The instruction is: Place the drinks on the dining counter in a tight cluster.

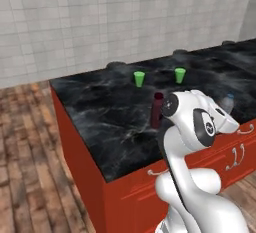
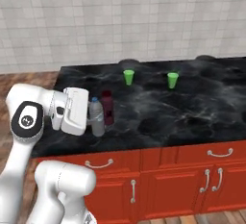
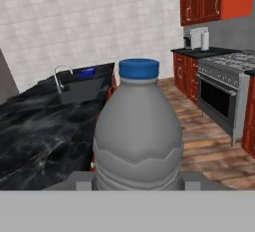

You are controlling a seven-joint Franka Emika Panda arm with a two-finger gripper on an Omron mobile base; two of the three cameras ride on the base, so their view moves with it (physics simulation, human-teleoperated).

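My gripper point(image 2: 92, 118) is shut on the small clear bottle point(image 2: 98, 117) with a blue cap, holding it upright by its body near the front left of the dining counter point(image 2: 192, 107). In the hand view the clear bottle point(image 3: 137, 136) stands between my fingers. The stout dark-red bottle point(image 2: 107, 106) stands upright behind it, well apart from it. In the left base view my hand hides most of the clear bottle point(image 1: 228, 102); the dark-red bottle point(image 1: 157, 109) stands to its left on the dining counter point(image 1: 100, 107).
Two small bright-green cups point(image 2: 128, 77) point(image 2: 172, 80) stand farther back on the slab. Red drawers with silver handles point(image 2: 98, 163) run under its front edge. In the hand view a sink with a faucet point(image 3: 60, 74) lies beyond, and a stove point(image 3: 224, 91) stands at the right.
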